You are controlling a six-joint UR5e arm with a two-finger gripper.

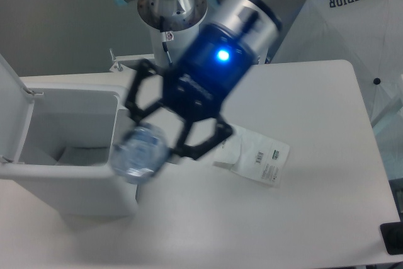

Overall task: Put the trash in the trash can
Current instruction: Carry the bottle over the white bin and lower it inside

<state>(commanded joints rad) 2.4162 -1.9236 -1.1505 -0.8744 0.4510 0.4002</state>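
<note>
The black two-finger gripper (150, 143) holds the blurred clear crushed plastic bottle (138, 153) between its jaws, over the right rim of the large white boxy trash can (75, 184).

Blurred bottle (140, 154) in gripper (165, 135) at open trash can (119, 131) rim, packet (257, 157) on table (315, 105)

Clear glossy plastic bottle (140, 154)
</note>
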